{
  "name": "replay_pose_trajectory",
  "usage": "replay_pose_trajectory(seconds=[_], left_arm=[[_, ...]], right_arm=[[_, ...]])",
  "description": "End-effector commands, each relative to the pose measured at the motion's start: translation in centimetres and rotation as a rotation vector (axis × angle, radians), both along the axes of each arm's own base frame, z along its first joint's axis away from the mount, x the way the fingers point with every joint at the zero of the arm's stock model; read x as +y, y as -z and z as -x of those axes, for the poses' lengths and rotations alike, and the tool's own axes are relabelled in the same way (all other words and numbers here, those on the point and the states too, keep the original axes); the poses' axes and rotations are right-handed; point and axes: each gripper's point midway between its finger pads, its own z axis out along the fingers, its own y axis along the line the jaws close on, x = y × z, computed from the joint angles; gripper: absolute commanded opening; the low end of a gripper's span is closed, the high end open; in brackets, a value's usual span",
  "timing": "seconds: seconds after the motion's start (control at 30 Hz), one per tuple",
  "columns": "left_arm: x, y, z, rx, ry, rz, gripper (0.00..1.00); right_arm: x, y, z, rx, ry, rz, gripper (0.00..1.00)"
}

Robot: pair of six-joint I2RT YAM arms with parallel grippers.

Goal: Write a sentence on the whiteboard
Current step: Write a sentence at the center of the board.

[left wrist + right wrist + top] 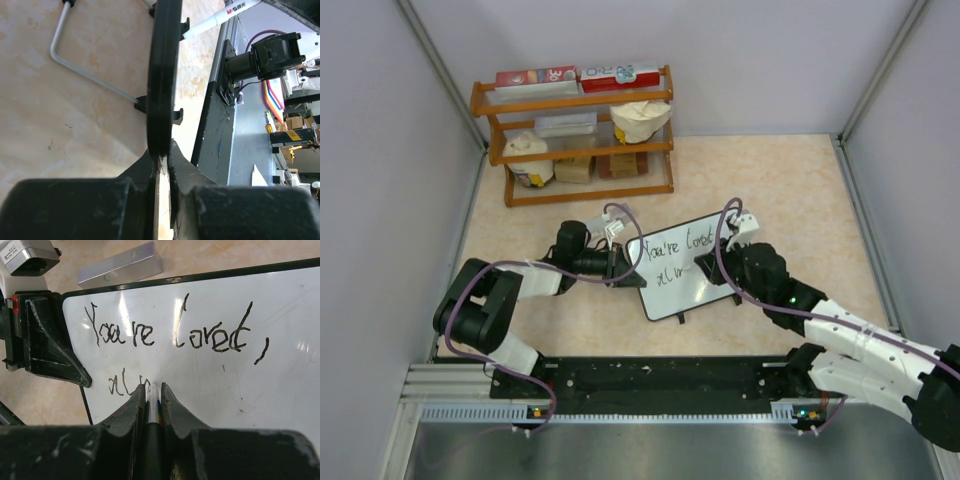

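Observation:
The whiteboard (695, 270) stands tilted on a stand on the table, black-framed, also in the right wrist view (280, 385). The sentence (175, 332) reads "You're loved," on the first line, with "al" and part of another letter (125, 385) on the second. My right gripper (151, 390) is shut on a marker (152, 405), its tip touching the board at the second line. My left gripper (164, 157) is shut on the whiteboard's left edge (162, 75), seen edge-on. In the top view the left gripper (620, 262) is at the board's left side and the right gripper (705, 268) is over its middle.
A wooden shelf rack (575, 130) with boxes and bags stands at the back left. A metal bar (120, 265) lies beyond the board. A wire stand leg (80, 65) sticks out behind the board. Grey walls enclose the table on three sides.

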Motion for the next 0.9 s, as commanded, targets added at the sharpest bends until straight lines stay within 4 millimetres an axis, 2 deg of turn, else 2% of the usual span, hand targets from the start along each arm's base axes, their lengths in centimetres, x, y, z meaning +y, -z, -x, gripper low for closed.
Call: replay_pose_trajectory(seconds=[0.0,0.23,0.37,0.5,0.87], left_arm=[[0.0,0.4,0.4,-0.023,0.014,-0.012,0.00],[0.0,0.4,0.5,-0.022,0.015,-0.011,0.00],[0.1,0.4,0.4,-0.023,0.015,-0.012,0.00],[0.0,0.3,0.4,-0.026,0.015,-0.011,0.00],[0.1,0.4,0.5,-0.022,0.013,-0.014,0.00]], right_arm=[[-0.6,-2.9,-1.9,-0.070,0.066,-0.021,0.00],[-0.4,-3.6,-2.1,-0.079,0.064,-0.040,0.00],[0.4,-4.4,-1.1,-0.098,-0.008,-0.071,0.00],[0.1,-4.7,-0.4,-0.109,-0.020,-0.094,0.00],[-1.4,-2.7,-0.6,-0.075,0.035,-0.055,0.00]])
